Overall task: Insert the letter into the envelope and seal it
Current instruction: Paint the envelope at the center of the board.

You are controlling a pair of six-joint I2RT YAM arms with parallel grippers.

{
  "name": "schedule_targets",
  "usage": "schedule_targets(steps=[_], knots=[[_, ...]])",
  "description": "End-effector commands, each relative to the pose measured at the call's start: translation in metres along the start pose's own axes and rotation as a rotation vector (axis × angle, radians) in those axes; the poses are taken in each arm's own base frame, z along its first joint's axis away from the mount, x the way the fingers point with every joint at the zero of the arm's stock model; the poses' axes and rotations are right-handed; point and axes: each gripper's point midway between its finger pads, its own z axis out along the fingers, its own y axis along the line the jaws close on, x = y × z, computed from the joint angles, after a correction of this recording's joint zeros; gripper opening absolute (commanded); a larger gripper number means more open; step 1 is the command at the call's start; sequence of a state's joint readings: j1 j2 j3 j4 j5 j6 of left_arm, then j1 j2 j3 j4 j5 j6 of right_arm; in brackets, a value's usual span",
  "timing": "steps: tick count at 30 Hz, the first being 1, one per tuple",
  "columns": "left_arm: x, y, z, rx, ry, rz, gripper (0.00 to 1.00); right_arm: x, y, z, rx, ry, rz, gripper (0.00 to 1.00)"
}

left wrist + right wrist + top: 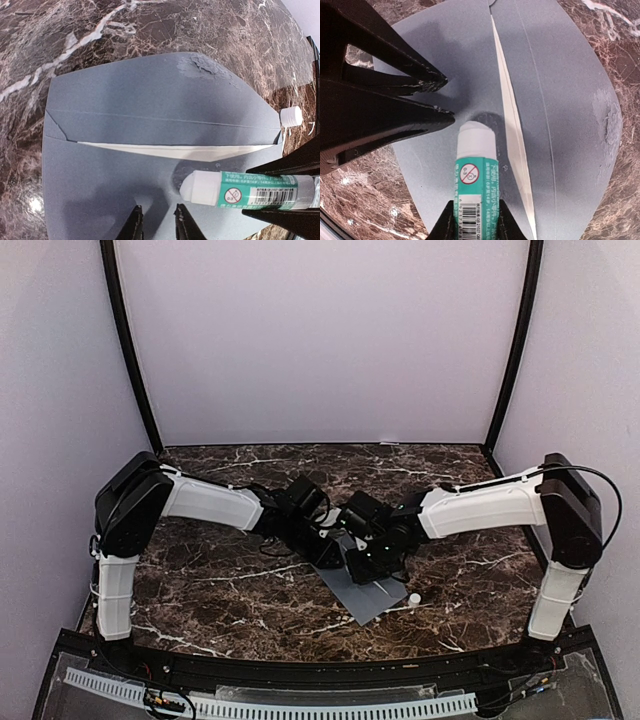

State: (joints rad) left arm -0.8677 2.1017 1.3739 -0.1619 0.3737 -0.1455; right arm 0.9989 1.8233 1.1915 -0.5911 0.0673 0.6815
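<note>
The grey envelope [372,602] [150,100] [560,100] lies flat on the marble table with its flap open. A cream sliver of the letter [190,151] [512,130] shows at the envelope's mouth; the remainder is hidden inside. My right gripper [474,220] [378,565] is shut on a green-and-white glue stick [475,170] [250,190], whose white tip touches the envelope body just below the mouth. My left gripper [159,222] [335,555] is down on the envelope body beside that tip, its jaws slightly apart with nothing between them. A rough glue patch [205,67] marks the flap tip.
The glue stick's white cap [291,116] [414,597] stands on the table by the envelope's right corner. Dark marble table [220,590] surrounds the envelope. The two arms meet close together over the middle of it.
</note>
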Motion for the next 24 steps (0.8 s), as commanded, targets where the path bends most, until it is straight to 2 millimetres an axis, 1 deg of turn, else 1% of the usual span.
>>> schedule_targets(steps=[1, 5, 6, 11, 14, 18, 24], knots=[[0.031, 0.005, 0.011, -0.024, 0.109, -0.021, 0.22, 0.008, -0.012, -0.003, 0.007, 0.010, 0.019, 0.00], [0.030, 0.006, 0.011, -0.028, 0.109, -0.020, 0.22, 0.022, -0.019, -0.012, -0.005, 0.023, 0.043, 0.00], [0.030, 0.006, 0.010, -0.028, 0.109, -0.020, 0.22, 0.024, -0.019, -0.016, -0.013, 0.022, 0.048, 0.00], [0.030, 0.006, 0.010, -0.026, 0.108, -0.021, 0.22, 0.038, -0.016, -0.022, -0.047, 0.042, 0.054, 0.00], [0.031, 0.006, 0.011, -0.026, 0.109, -0.019, 0.22, 0.041, -0.016, -0.023, -0.044, 0.049, 0.046, 0.00], [0.031, 0.005, 0.011, -0.022, 0.109, -0.019, 0.22, 0.039, -0.014, -0.021, -0.043, 0.051, 0.035, 0.00], [0.031, 0.004, 0.011, -0.016, 0.110, -0.018, 0.21, 0.032, -0.012, -0.009, -0.028, 0.065, 0.017, 0.00]])
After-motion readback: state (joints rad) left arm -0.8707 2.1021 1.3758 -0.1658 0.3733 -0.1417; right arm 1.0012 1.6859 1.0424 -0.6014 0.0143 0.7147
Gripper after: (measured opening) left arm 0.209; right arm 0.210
